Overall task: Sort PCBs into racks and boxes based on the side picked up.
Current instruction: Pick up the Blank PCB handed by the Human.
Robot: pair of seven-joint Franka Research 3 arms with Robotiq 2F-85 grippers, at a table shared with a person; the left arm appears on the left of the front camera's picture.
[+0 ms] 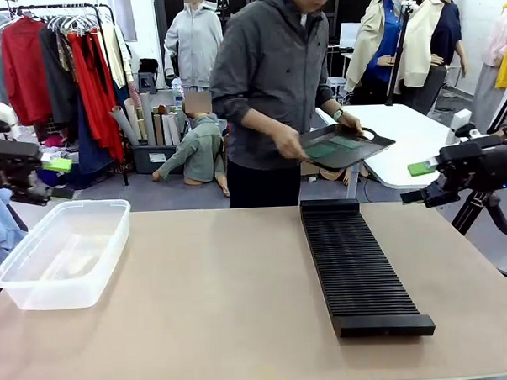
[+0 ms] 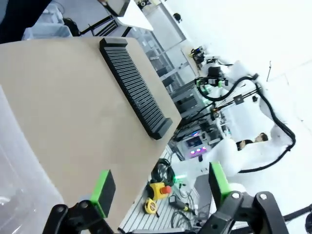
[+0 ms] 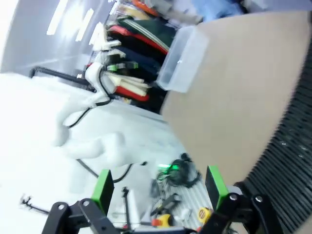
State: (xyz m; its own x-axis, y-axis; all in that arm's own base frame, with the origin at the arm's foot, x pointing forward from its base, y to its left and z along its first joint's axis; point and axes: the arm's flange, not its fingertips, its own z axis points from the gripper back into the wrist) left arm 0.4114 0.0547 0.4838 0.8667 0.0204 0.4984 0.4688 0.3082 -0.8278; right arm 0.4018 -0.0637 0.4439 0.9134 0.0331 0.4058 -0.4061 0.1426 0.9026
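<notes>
Left hand [image 1: 36, 178] at nine o'clock and right hand [image 1: 420, 183] at three hover released, empty; thin green PCBs [image 1: 323, 150] lie on a person's flat dark tray [image 1: 377, 139] at one o'clock, so a first pickup seems next, for the slotted black rack [image 1: 358, 265] or clear plastic tub [image 1: 39, 294].

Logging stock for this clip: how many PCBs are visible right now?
2. Both lie on the dark tray the person holds beyond the table: one PCB on its left part, the other beside it to the right. Stacked ones could be hidden.
</notes>
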